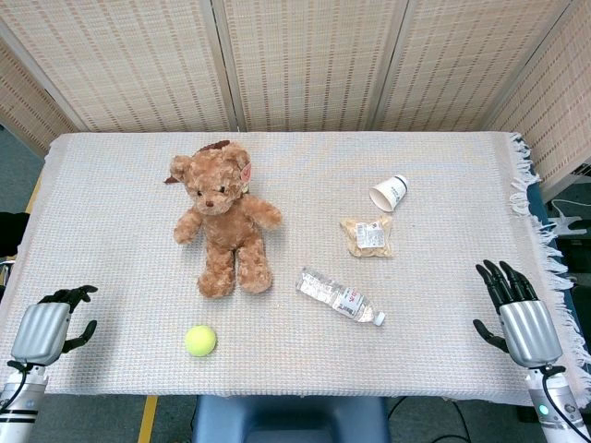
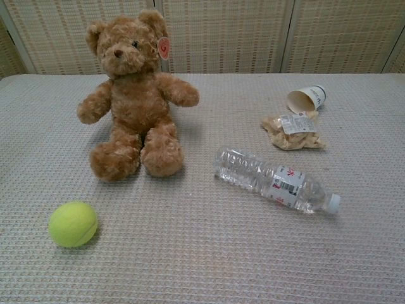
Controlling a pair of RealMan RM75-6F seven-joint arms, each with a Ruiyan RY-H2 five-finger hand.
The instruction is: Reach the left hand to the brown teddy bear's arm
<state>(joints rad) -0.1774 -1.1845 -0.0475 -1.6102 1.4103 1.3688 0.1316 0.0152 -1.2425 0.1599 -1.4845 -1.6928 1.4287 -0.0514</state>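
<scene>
A brown teddy bear [image 1: 224, 214] sits upright left of the table's middle, facing me, with both arms spread; the chest view shows the teddy bear [image 2: 134, 95] too. Its arm on the left of the picture [image 1: 188, 227] points down toward the table edge. My left hand [image 1: 54, 323] hovers at the front left corner, well short of the bear, its fingers curled loosely with nothing in them. My right hand [image 1: 515, 309] is at the front right edge, fingers extended and apart, holding nothing. Neither hand appears in the chest view.
A yellow tennis ball [image 1: 200, 341] lies in front of the bear. A clear water bottle [image 1: 340, 295] lies on its side at centre. A snack packet [image 1: 367, 236] and a tipped paper cup [image 1: 390, 192] lie to the right. A woven cloth [image 1: 111, 185] covers the table.
</scene>
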